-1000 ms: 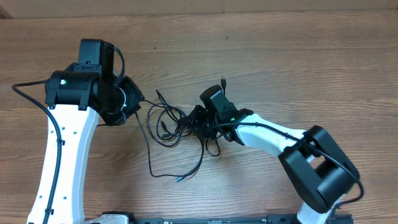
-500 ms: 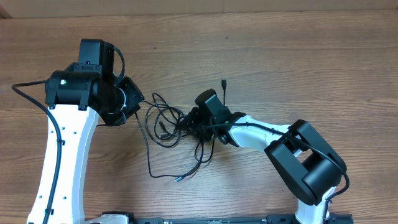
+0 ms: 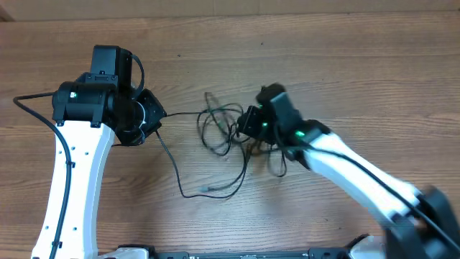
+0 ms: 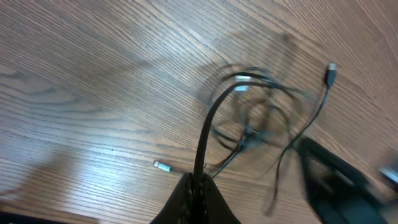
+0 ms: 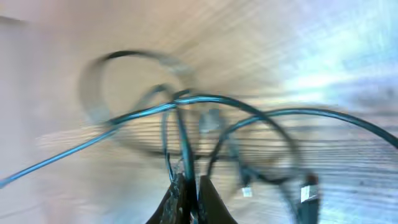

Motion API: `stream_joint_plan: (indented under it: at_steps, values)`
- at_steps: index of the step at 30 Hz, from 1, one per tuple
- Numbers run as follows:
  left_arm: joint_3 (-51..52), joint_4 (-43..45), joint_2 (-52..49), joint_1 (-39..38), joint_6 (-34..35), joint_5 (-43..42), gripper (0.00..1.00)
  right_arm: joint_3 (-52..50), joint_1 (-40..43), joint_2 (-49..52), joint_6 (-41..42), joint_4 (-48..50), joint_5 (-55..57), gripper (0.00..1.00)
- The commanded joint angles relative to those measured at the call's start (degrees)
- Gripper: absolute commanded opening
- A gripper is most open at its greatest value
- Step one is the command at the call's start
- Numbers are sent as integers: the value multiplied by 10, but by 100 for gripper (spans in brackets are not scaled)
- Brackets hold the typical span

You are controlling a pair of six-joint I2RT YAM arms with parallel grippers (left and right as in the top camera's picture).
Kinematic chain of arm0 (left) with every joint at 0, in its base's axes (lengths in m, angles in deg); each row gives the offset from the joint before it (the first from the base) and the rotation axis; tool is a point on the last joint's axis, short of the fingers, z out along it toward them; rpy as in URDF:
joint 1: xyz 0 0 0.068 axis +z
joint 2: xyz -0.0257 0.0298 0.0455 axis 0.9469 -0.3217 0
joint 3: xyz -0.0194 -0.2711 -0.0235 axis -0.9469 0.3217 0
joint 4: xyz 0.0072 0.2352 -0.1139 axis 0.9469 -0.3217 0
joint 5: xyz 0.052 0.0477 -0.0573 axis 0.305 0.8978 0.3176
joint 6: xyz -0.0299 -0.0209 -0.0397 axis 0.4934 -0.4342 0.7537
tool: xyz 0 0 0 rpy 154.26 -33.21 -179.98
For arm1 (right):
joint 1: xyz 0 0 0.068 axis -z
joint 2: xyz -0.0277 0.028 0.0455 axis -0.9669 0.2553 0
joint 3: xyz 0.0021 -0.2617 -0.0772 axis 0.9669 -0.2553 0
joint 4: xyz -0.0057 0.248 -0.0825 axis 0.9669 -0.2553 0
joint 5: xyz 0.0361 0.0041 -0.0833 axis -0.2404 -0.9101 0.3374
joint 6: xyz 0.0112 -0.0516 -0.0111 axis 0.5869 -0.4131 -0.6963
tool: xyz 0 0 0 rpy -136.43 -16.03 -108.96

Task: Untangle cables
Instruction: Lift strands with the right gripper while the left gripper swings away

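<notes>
**Inspector:** Start at the left. What is the left gripper doing?

**Assistant:** The left gripper (image 3: 149,115) is at the left of the wooden table (image 3: 345,65), closed on one of the black cables (image 3: 218,124). In its wrist view the cord rises from between the pinched fingers (image 4: 181,204) and runs off to the knot.

**Inspector:** Any slack on that side?

**Assistant:** Yes. A second run drops from just beside that gripper, curves along the near part of the table and runs on into the knot, passing a small silver-tipped plug (image 3: 206,189) lying flat on the wood, apart from both grippers.

**Inspector:** And the main bundle?

**Assistant:** It is a loose knot of loops at mid-table, between the two grippers and closer to the right one. Its strands cross one another, so I cannot say how many cords are in it.

**Inspector:** And the right gripper?

**Assistant:** The right gripper (image 3: 249,124) is at the knot's right edge. It is blurred from overhead, but its wrist view shows the fingers (image 5: 179,198) closed on a thin strand. One more loop lies just under that arm.
</notes>
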Motion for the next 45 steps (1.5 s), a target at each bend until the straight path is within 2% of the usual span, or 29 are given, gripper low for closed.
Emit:
stream_joint_plan:
  at_steps: [1, 4, 7, 11, 12, 13, 16, 17, 18, 23, 29, 35, 38, 45]
  values:
    - [-10, 0, 0, -4, -25, 12, 4, 2, -5, -113, -52, -2, -40, 4]
    - [-10, 1, 0, -4, -35, -3, 4, 2, -5, -160, -84, -2, -43, 4]
    - [-10, 2, 0, -11, -87, -48, 4, 2, -5, -172, -91, -15, -28, 4]
    - [-10, -8, 0, -44, -116, -48, 4, 2, -5, -157, -91, -66, 100, 4]
    - [-10, -10, 0, -52, -118, -48, 4, 2, -5, -153, -91, -80, 130, 7]
    - [-10, -11, 0, -59, -118, -48, 4, 2, -5, -147, -91, -97, 163, 19]
    - [-10, -14, 0, -77, -117, -48, 4, 2, -5, -129, -91, -142, 222, 82]
    - [-10, -14, 0, -81, -117, -48, 4, 1, -5, -121, -91, -155, 223, 98]
    - [-10, -13, 0, -83, -117, -47, 4, 1, -5, -116, -91, -161, 220, 100]
    - [-24, -6, 2, -76, -147, -43, 4, 1, -5, -97, -91, -185, 165, 100]
    - [-199, -15, 4, -71, -173, -50, 4, 1, -5, -91, -92, -177, 56, 100]
    - [-343, 3, 6, -71, -173, -151, 4, 1, -23, -62, -92, -165, 37, 100]
    - [-374, 35, 6, -71, -169, -157, 4, 1, -38, -48, -91, -153, 30, 100]
    - [-426, 111, 7, -71, -162, -274, 4, 1, -63, -33, -92, -118, 27, 100]
